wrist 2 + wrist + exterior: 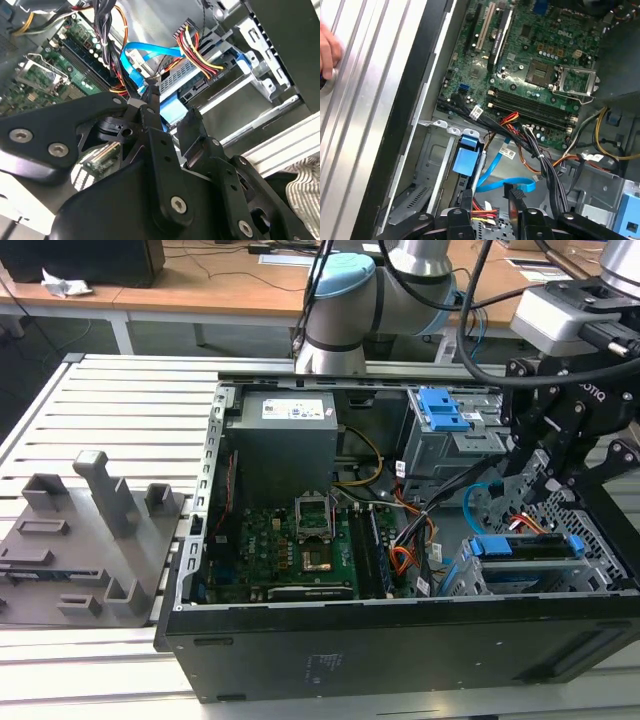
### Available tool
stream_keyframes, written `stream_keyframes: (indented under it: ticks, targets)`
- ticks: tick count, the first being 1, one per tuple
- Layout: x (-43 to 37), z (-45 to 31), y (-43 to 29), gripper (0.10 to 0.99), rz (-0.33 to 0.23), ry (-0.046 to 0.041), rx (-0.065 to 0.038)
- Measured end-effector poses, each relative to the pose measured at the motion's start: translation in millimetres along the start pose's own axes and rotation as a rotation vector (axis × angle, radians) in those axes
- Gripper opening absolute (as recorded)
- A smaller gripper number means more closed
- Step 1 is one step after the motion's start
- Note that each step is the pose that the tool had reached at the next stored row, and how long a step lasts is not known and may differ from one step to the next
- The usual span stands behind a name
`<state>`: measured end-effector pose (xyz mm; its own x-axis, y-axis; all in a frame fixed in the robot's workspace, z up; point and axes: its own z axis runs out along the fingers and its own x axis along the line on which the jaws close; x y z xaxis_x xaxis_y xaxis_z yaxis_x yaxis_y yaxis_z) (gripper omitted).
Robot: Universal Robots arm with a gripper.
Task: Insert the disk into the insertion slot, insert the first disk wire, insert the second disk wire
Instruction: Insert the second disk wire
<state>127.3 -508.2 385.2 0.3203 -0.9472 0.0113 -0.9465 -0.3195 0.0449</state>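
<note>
Black gripper (167, 117) fingers stand apart over the insertion slot (560, 575) at the exterior view's right — the disk (525, 547) sits seated inside. Its red-and-yellow first disk wire (200, 52) is plugged in; the light-blue second disk wire (145, 52) loops just beside one fingertip.

The gripper (167, 112) is matt black metal with bright steel screws. Just beyond its fingertips (150, 95) the second disk wire (145, 52) is glossy light-blue plastic, and the first disk wire (200, 50) has smooth red and yellow insulation. Past them, the insertion slot (260, 75) is dull grey sheet metal, the disk (192, 72) carries a bright blue plastic frame, and the motherboard (530, 60) looks glossy green.
</note>
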Motion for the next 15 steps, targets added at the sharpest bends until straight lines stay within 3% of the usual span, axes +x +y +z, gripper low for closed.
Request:
stream_keyframes:
  ticks: [4,6,13,15]
  targets:
    - [-13.3,3.4,-2.3,0.42,-0.014,-0.0001,0.0]
    - [-18.5,9.3,0.9,0.42,-0.023,0.0002,0.001]
    - [-19.1,23.8,4.3,0.42,-0.043,0.0041,0.0]
    - [-19.1,23.8,4.4,0.42,-0.045,0.0047,0.0]
